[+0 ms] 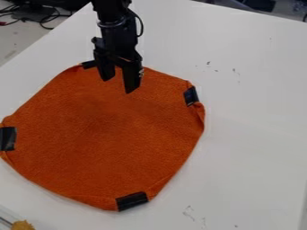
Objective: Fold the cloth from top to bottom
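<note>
Orange cloth (pixel 105 134), laid out nearly flat on the white bench (pixel 255 117), with dark patches at its top (pixel 89 64), right (pixel 190 96), bottom (pixel 131 201) and left (pixel 8 138) corners. No top-to-bottom fold is present; only narrow margins curl, notably at right and below. The grasp, lift and carry of the upper edge towards the lower one all appear to remain. The gripper (pixel 119 85) hangs over the cloth's upper part, its jaws well parted with nothing between them; contact with the fabric cannot be determined. The gripper hides part of the top edge. The yellowish object (pixel 23 225), lower left, is cut off and unidentifiable.
</note>
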`<action>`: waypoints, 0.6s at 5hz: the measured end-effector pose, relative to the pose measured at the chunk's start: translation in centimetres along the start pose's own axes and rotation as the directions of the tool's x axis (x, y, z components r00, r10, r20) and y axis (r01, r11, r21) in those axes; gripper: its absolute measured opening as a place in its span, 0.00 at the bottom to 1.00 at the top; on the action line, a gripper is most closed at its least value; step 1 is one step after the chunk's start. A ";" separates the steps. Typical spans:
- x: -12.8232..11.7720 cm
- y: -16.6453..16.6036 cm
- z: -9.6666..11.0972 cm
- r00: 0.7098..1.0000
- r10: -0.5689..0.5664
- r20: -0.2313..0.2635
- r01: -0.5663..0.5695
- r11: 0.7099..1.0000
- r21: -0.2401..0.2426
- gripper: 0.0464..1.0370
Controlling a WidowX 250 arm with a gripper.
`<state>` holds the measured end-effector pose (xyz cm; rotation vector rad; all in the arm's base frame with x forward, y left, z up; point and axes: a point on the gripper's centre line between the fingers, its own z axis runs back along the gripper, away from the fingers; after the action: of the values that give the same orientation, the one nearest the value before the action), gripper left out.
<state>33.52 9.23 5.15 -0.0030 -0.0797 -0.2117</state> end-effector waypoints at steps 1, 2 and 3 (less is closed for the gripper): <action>-0.3 -0.2 -1.1 1.000 -0.001 -0.030 0.000 1.000 -0.016 0.96; 1.3 0.8 -1.7 0.999 -0.029 -0.022 0.028 1.000 -0.006 0.96; 3.1 2.2 -1.2 0.999 -0.033 0.014 0.033 0.999 0.016 0.96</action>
<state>37.14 10.76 4.23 0.0125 -0.0956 -0.2443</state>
